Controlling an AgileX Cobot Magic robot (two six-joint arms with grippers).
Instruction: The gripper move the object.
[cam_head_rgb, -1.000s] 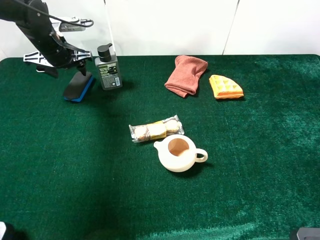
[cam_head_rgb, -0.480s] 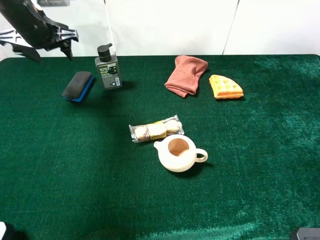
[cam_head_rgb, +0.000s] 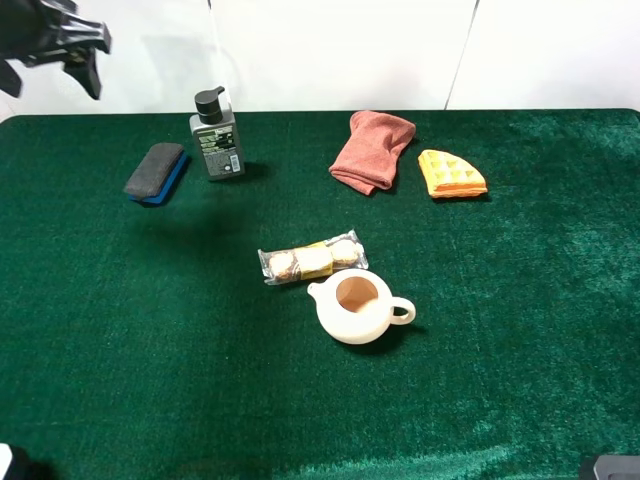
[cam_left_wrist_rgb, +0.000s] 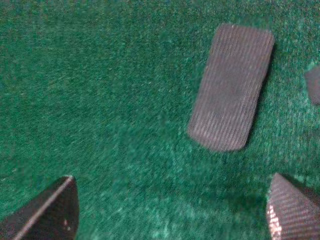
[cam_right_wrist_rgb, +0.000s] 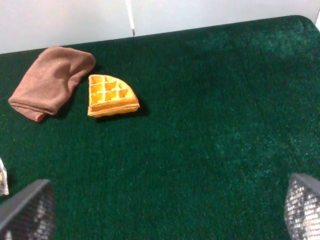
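Felt-topped object (cam_head_rgb: 156, 172) released — left pincer (cam_head_rgb: 48, 62) higher, farther off

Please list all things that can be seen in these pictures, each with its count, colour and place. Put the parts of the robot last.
table: one, green felt cover, under everything
eraser: one, dark grey top with blue base, back left, lying free
bottle: one, grey with black pump, upright just right of the eraser
cloth: one, reddish brown, folded, back centre
waffle: one, orange wedge, right of the cloth
snack pack: one, clear wrap with tan biscuits, centre
teapot: one, cream, no lid, just in front of the snack pack
left pincer: one, black, open and empty, raised at the back left corner
right pincer: one, fingers wide apart, empty, above the right of the table
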